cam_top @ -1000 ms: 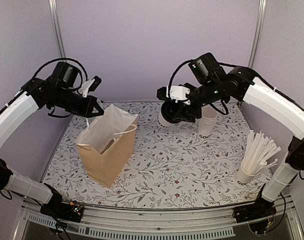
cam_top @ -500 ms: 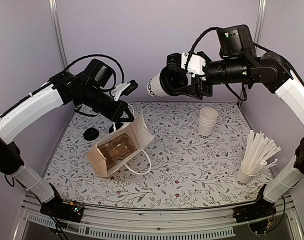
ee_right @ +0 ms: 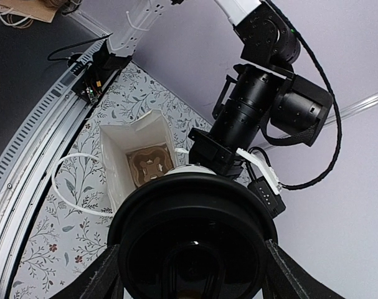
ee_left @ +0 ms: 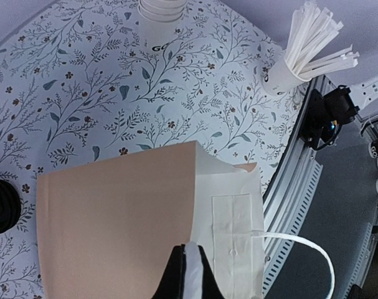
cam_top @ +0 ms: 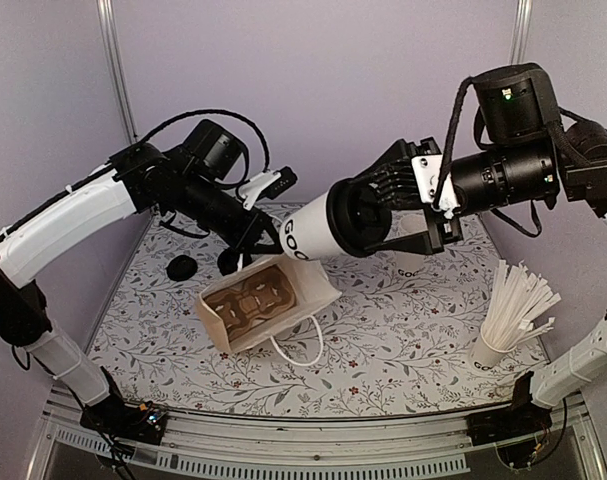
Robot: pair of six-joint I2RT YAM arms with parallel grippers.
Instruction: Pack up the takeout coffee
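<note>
One coffee (cam_top: 309, 232) brought nearer, bag (cam_top: 318, 289) tilted further

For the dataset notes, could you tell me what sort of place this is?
Probably a mock takeout counter in a lab robot cell: floral table cover, cup of white straws, paper bag, plain lilac walls.

Pale lilac walls (cam_top: 283, 80) enclose a table (cam_top: 383, 340) covered in floral print.
</note>
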